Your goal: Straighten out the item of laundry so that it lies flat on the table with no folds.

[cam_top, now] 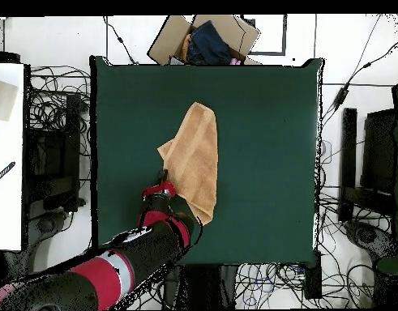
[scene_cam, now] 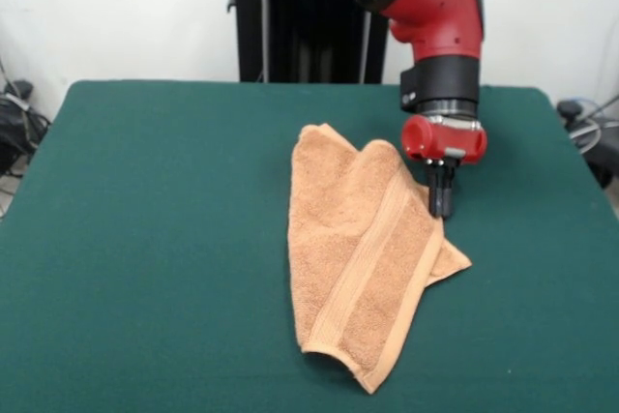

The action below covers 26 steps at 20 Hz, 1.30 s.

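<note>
An orange-tan towel (scene_cam: 363, 258) is lying folded over on itself near the middle of the green desk (scene_cam: 145, 239), with 1 woven band showing. Just to its right, the red arm's claw (scene_cam: 441, 202) is hanging at the towel's edge; it is closed.

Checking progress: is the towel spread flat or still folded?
Folded: the towel lies doubled lengthwise, one layer overlapping another, a corner poking out beside the gripper.

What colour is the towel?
Light orange-tan towel, clearest in the front view.
</note>
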### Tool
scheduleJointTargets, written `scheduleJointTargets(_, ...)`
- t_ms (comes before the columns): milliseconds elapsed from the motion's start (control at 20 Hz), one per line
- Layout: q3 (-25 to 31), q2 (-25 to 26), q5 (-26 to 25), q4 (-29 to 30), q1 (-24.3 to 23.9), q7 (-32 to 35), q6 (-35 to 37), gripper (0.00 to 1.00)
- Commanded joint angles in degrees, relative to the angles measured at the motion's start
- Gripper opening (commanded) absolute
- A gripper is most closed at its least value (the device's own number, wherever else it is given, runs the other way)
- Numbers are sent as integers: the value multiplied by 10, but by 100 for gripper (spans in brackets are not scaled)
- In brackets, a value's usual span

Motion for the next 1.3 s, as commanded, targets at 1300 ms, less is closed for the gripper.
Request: scheduleJointTargets(1300,115,-36,-18,30,-41,83,146,0)
